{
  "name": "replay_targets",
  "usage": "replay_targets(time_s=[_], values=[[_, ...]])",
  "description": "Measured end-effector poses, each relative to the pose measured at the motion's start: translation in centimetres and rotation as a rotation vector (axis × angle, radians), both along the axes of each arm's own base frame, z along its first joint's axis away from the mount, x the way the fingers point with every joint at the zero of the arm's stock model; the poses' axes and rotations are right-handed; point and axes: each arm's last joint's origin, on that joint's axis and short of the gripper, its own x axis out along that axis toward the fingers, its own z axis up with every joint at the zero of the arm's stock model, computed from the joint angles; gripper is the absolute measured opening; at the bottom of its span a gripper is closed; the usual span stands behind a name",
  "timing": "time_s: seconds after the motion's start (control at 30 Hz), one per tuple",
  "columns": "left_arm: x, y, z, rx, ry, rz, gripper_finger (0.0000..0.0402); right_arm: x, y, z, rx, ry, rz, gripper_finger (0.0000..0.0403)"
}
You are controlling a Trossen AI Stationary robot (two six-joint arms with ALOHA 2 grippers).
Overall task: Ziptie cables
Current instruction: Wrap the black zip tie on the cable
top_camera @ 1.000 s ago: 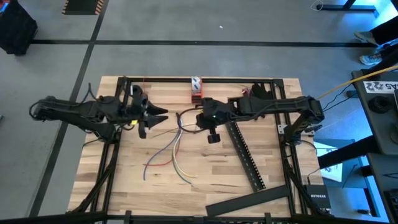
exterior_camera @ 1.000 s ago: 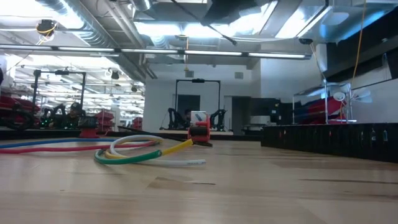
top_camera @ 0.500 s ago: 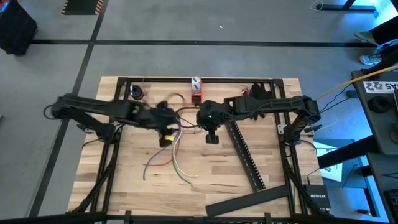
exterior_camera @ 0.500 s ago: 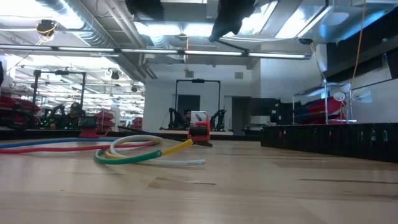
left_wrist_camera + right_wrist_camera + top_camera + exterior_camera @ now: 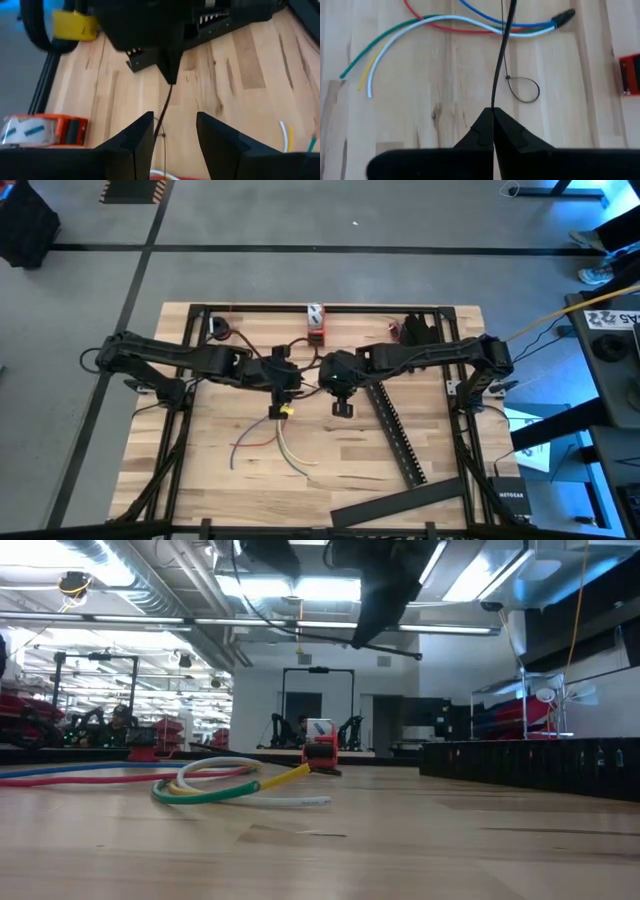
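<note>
No container shows on the wooden table (image 5: 340,450). The nearest thing to one is the small red-and-white object (image 5: 316,323) at the far edge, orange-red in the left wrist view (image 5: 42,130) — what it is cannot be made out.

The cables (image 5: 275,435) lie loose on the table's middle, toward the left, their near ends fanned apart. The right wrist view shows blue, red, green, white and yellow strands (image 5: 445,25) running to a dark tip where they meet, with a closed black ziptie loop (image 5: 524,90) lying just beside them; whether the loop circles any wire cannot be told. In the low view the bunch (image 5: 215,783) curls flat on the wood, and both arms are cut off at the top edge, only dark shapes showing. A long black slotted bar (image 5: 395,430) lies slantwise on the right side, a flat black strip (image 5: 395,505) near the front edge.

The right gripper (image 5: 493,117) hangs above the table's middle, its fingers pressed together on the end of a thin black ziptie strip (image 5: 501,55) that runs away from the tips over the cables. The left gripper (image 5: 172,135) faces it from close by — fingers partly spread, the same thin strip (image 5: 164,112) passing between them without clearly touching either. From above, the two grippers are close (image 5: 310,375), but their tips stand visibly apart.
</note>
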Motion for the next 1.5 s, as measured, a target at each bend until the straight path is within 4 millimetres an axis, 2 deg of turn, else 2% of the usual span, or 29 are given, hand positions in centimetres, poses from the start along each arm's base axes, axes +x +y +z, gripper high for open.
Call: replay_targets(time_s=[0.27, 0.5, 0.7, 0.83, 0.93, 1.03, 1.13, 1.33, 1.5], values=[[-0.2, 1.0, -2.6, -0.041, 0.084, 0.012, 0.0143, 0.6, 1.2, 0.4, 0.010, -0.081, 0.044, 0.0000], [-0.2, 0.9, -3.5, -0.065, 0.086, -0.010, 0.0143, 0.6, 1.4, 0.4, 0.004, -0.082, 0.062, 0.0000], [0.2, 0.9, -3.2, -0.039, 0.042, -0.042, 0.0143, 0.6, 1.4, 0.4, 0.003, -0.083, 0.063, 0.0000], [0.1, 0.8, -2.7, 0.060, 0.023, -0.058, 0.0143, 0.6, 1.4, 0.4, 0.002, -0.078, 0.064, 0.0000], [-0.7, 0.6, -0.9, 0.138, 0.017, -0.065, 0.0143, 0.4, 1.4, 0.3, 0.001, -0.059, 0.065, 0.0000], [-1.8, 0.8, 0.7, 0.109, -0.002, -0.083, 0.0143, 0.4, 1.4, 0.3, 0.001, -0.054, 0.065, 0.0000], [-1.9, 1.4, 0.8, -0.009, -0.012, -0.103, 0.0143, 0.4, 1.4, 0.4, 0.001, -0.060, 0.065, 0.0000], [-0.5, 2.0, -2.4, -0.156, 0.030, -0.104, 0.0143, 0.4, 1.4, 0.4, 0.001, -0.062, 0.064, 0.0000], [0.0, 2.0, -4.2, -0.197, 0.057, -0.079, 0.0143, 0.4, 1.4, 0.4, 0.001, -0.061, 0.065, 0.0000]])
